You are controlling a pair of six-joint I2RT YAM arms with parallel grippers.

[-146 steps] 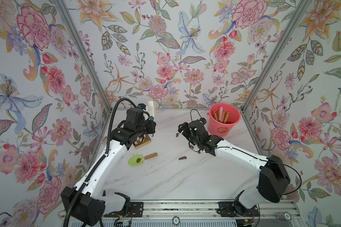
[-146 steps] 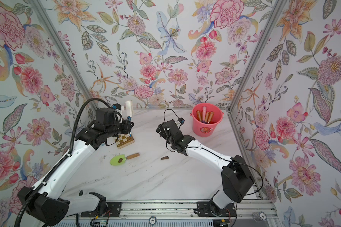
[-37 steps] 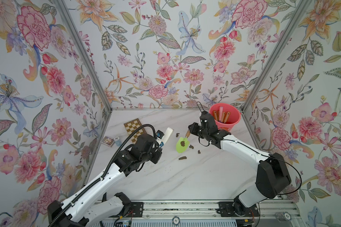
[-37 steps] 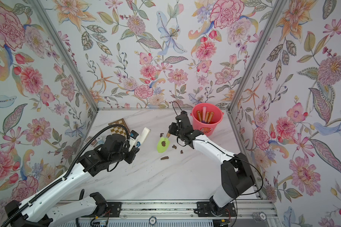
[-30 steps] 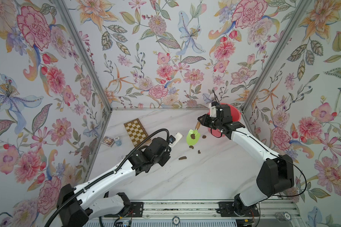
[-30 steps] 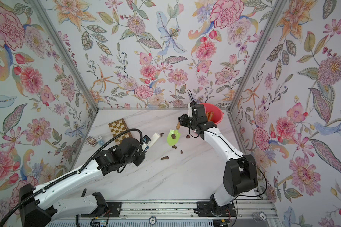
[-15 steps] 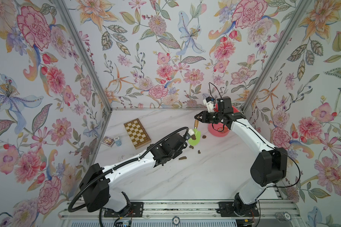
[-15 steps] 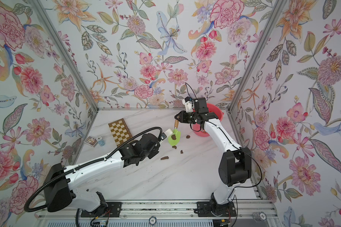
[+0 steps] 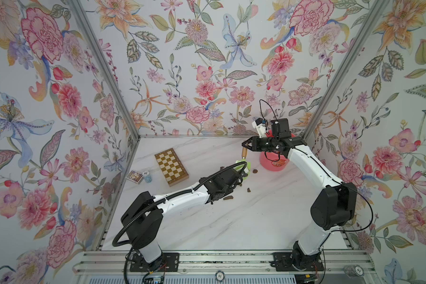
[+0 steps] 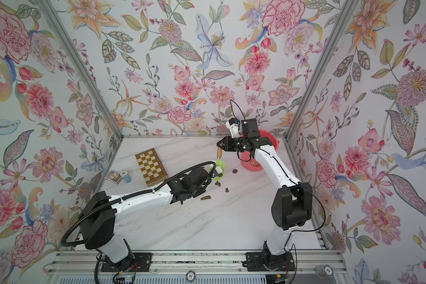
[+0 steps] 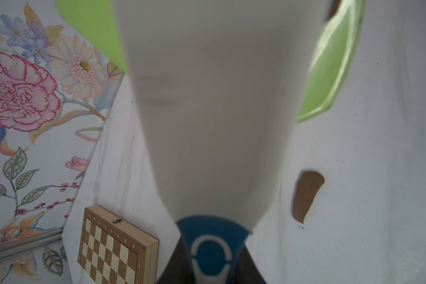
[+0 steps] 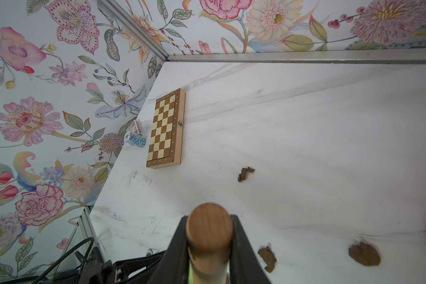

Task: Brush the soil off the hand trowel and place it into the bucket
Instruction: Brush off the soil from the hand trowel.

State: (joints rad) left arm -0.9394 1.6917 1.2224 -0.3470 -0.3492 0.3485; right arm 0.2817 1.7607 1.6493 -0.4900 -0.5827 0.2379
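Left arm (image 10: 143,196) farther outstretched, left end effector (image 10: 211,175) beside raised trowel (image 10: 218,153)

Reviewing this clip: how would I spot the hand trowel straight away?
Find the coral-pink bucket at the far right corner of the marble table. Just left of it, the right gripper is shut on the wooden handle of the hand trowel. Its lime-green blade hangs below, the only green thing among the brown soil lumps.
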